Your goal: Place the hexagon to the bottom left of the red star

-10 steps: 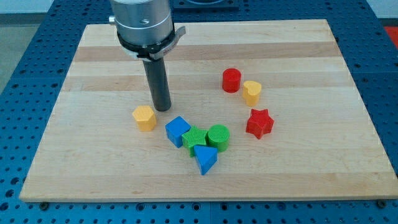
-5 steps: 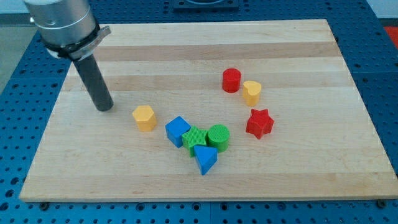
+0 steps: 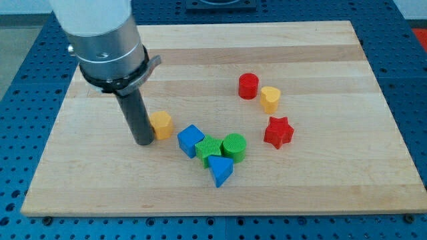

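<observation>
The yellow hexagon (image 3: 161,125) lies left of the board's middle. My tip (image 3: 144,141) stands right at its left side, touching or nearly touching it. The red star (image 3: 278,132) lies to the right of the middle, far from the hexagon. Between them sits a cluster: a blue cube (image 3: 191,141), a green block (image 3: 208,148), a green cylinder (image 3: 234,147) and a blue triangle (image 3: 220,171).
A red cylinder (image 3: 248,86) and a yellow heart-shaped block (image 3: 269,99) lie above the red star. The wooden board (image 3: 333,193) rests on a blue perforated table.
My tip swung left away from the hexagon, then came back down to its left side. The hexagon has shifted slightly to the right.
</observation>
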Available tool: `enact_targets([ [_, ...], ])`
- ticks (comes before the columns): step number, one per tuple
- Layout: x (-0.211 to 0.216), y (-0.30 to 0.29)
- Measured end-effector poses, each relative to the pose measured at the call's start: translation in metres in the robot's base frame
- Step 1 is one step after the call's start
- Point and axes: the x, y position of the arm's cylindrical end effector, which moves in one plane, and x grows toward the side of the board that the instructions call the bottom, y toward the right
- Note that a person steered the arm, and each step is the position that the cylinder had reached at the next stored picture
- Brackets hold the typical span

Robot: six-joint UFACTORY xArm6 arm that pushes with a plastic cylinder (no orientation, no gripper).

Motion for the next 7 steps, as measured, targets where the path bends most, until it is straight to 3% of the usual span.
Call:
enact_targets([
  [7, -0.087, 0.053],
])
